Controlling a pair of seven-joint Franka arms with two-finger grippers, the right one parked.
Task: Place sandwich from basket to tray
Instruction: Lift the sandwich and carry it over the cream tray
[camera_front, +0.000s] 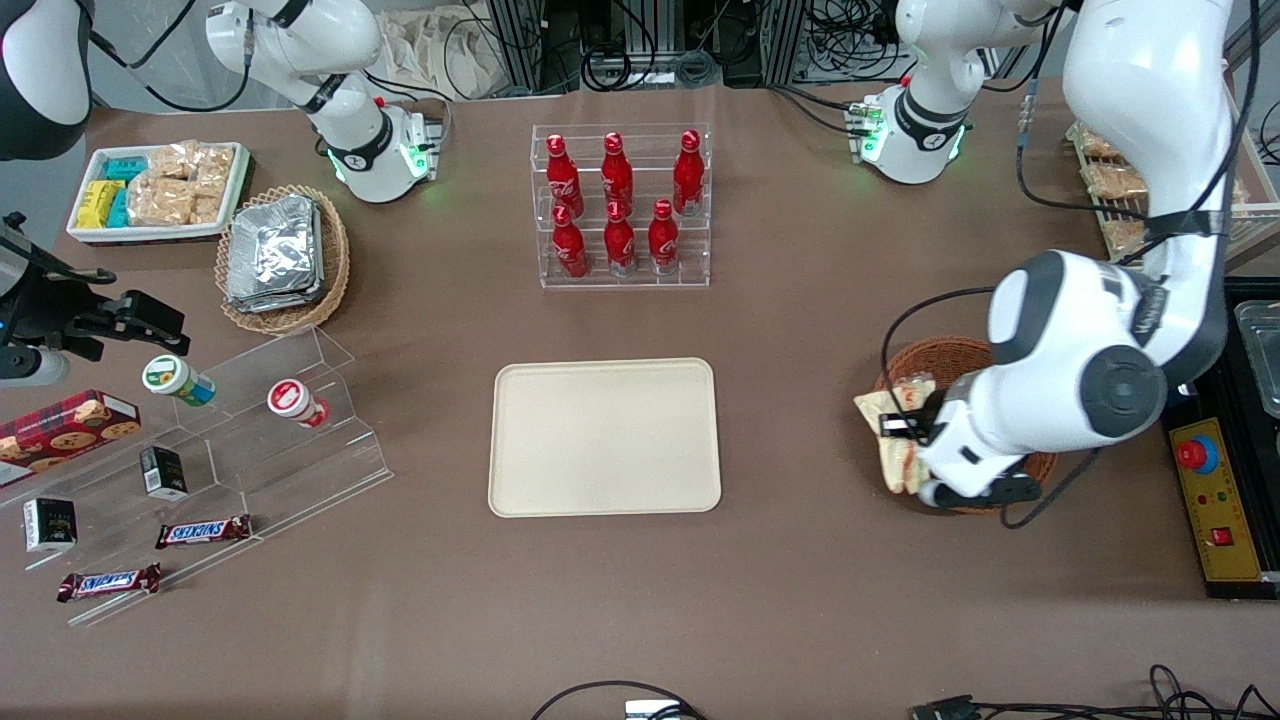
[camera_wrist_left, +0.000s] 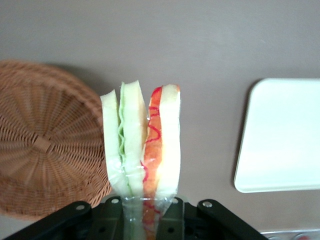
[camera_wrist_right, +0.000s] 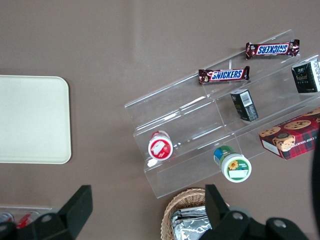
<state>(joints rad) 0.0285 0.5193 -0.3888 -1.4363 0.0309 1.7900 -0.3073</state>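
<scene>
Sandwich (camera_wrist_left: 142, 145) hangs pinched at its base in the working arm's gripper (camera_wrist_left: 145, 212), lifted above the basket (camera_wrist_left: 45, 150) edge, long axis pointing away from the gripper, with the tray (camera_wrist_left: 285, 135) lying sideways toward the desk's (camera_front: 800, 560) middle.

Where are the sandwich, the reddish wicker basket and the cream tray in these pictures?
sandwich (camera_wrist_left: 142, 145): left wrist view, on its bread and filling edge, held by the end effector (camera_wrist_left: 142, 212).
basket (camera_wrist_left: 45, 145): left wrist view, on its woven bottom.
tray (camera_front: 604, 437): front view, on its bare middle.
</scene>
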